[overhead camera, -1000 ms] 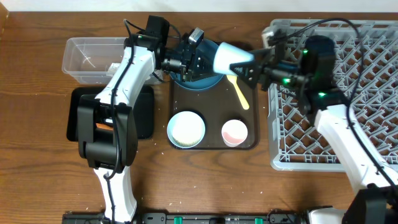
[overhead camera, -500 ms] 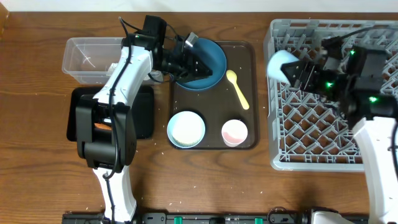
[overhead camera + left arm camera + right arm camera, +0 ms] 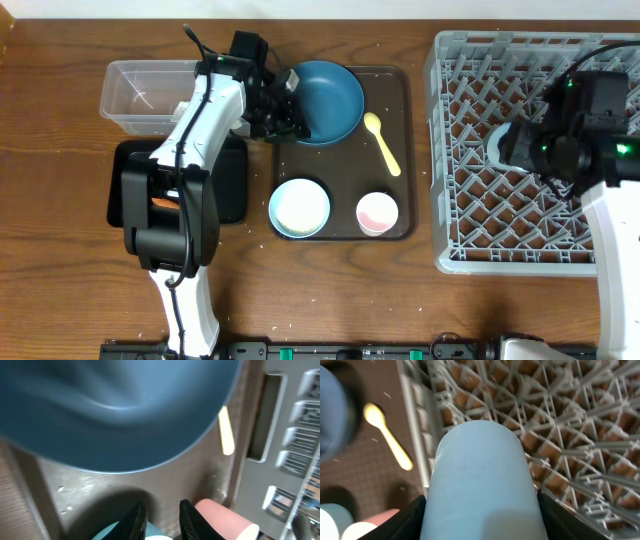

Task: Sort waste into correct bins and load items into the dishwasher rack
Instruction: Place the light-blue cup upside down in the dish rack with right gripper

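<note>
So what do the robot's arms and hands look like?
The left arm and right arm have white links with black joints and thin black cables looping off them. The right arm's wrist shows small green lights. The left hand and right hand have two black fingers each.

From overhead, your right arm (image 3: 585,130) covers most of the cup (image 3: 493,147). Only a pale crescent of it shows over the rack (image 3: 470,230), whose right side runs out of frame. In the left wrist view the blue bowl (image 3: 115,405) is blurred and cut off at the top, and the pink cup (image 3: 225,520) is cut off at the bottom. What lies in the clear tub (image 3: 115,110) is too small to tell.
</note>
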`<state>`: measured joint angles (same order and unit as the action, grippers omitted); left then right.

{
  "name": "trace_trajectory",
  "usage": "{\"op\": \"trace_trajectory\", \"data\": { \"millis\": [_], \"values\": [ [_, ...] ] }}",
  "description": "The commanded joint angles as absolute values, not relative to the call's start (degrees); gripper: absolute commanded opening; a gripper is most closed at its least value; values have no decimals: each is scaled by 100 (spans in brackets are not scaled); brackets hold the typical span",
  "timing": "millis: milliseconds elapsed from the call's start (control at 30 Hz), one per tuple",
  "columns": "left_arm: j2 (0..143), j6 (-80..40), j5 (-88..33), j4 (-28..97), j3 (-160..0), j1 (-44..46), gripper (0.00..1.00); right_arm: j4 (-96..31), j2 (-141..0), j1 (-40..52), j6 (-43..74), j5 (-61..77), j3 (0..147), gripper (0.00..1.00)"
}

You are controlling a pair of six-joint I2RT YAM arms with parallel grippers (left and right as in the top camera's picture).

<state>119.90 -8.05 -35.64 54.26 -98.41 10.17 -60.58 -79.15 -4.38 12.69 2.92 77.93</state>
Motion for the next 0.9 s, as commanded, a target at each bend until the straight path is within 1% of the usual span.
{"op": "trace_trajectory", "data": {
  "millis": [0,467,633,667,800,867],
  "values": [
    [11817,-731,-3135,5505,-9998,1000,25,-6233,-8272,-482,1168,-67,7870,49],
    [11817,-731,-3074,5655,-9998,1007,25,-6379,-9620,-480,1170,-279,7867,52],
    [11817,-731,-3074,5680,-9998,1009,25,-6302,-10033,-482,1170,-276,7867,61],
    [11817,-731,-3074,5690,-9998,1011,24,-6302,-10077,-482,1170,-276,7870,64],
    [11808,-729,-3079,5695,-10001,1011,24,-6276,-10095,-482,1170,-167,7887,87],
    [11740,-703,-3076,5686,-10012,1009,24,-6296,-10066,-486,1168,-8,8009,95]
  ]
}}
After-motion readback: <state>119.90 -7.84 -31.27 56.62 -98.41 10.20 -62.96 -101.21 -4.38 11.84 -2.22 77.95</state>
